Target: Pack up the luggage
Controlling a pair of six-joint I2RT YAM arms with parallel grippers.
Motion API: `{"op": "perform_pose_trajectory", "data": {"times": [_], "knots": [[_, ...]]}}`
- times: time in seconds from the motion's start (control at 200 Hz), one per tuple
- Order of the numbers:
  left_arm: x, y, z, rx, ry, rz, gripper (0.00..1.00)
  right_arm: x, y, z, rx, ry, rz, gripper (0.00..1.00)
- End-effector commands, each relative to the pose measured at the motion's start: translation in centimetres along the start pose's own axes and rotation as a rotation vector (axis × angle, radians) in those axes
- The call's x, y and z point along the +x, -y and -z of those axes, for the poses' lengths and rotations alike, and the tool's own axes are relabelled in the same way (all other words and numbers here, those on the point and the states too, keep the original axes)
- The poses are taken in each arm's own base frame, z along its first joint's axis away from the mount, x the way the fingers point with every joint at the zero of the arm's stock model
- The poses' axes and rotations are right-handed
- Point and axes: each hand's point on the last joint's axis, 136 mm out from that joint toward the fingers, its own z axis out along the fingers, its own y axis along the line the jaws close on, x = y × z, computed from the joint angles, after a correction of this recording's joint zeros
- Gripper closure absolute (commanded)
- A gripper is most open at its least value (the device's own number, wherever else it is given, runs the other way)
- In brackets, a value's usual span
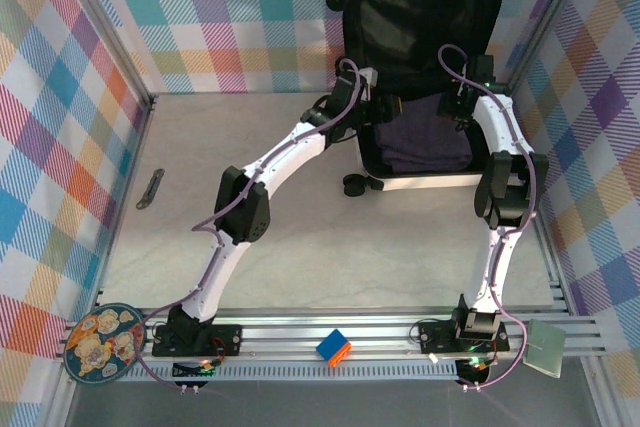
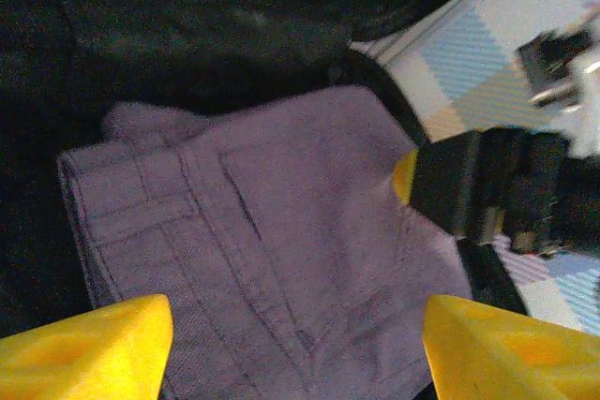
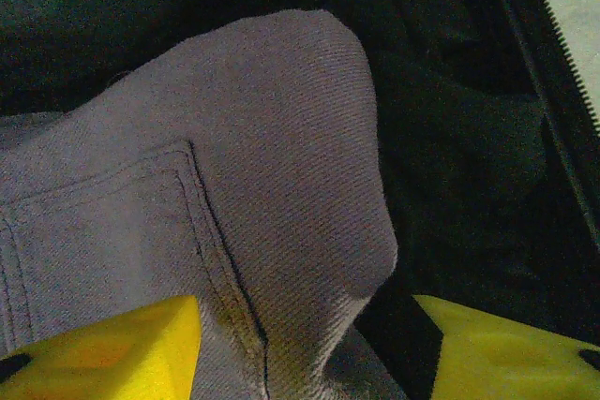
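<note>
Luggage (image 1: 430,182): a white hard-shell suitcase is laid open at the far right of the table, by the back wall. The lid is propped upright and the lower shell lies flat, with black wheels (image 1: 358,184) on its left side.
Lining (image 3: 459,138): black fabric is seen inside the shell.
Garment (image 1: 425,142): a folded purple piece is lying in the lower shell, its pocket seams turned upward.
Left gripper (image 1: 372,102): it is held over the left part of the lower shell. Its yellow fingers (image 2: 94,344) are spread wide above the garment, and nothing is pinched.
Right gripper (image 1: 460,105): it is held over the right part of the shell. Its yellow fingers (image 3: 103,344) are spread apart with a rounded fold of the garment between them. Whether the cloth is touched cannot be told.
Metal strip (image 1: 152,189): it is left on the table's left side, well apart from the luggage.
Near edge: a patterned plate (image 1: 100,344), a blue-and-orange cube (image 1: 335,348) and a pale green square (image 1: 547,347) are set by the arm bases.
</note>
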Motion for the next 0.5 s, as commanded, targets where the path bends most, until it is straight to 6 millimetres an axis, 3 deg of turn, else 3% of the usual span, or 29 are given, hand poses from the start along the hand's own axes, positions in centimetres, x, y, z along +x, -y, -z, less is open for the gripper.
{"op": "perform_pose_trajectory", "data": {"times": [0.0, 0.21, 0.5], "knots": [[-2.4, 1.2, 2.6, -0.007, 0.052, -0.037, 0.29, -2.1, 0.0, 3.3, -0.005, 0.104, -0.007, 0.41], [-1.5, 2.5, 1.7, 0.089, 0.032, -0.028, 0.3, -1.4, -1.0, 4.4, -0.068, 0.132, -0.027, 0.41], [1.4, 3.4, -1.6, 0.181, 0.017, -0.018, 0.3, 0.3, -3.6, 2.9, -0.135, 0.096, 0.002, 0.45]]}}
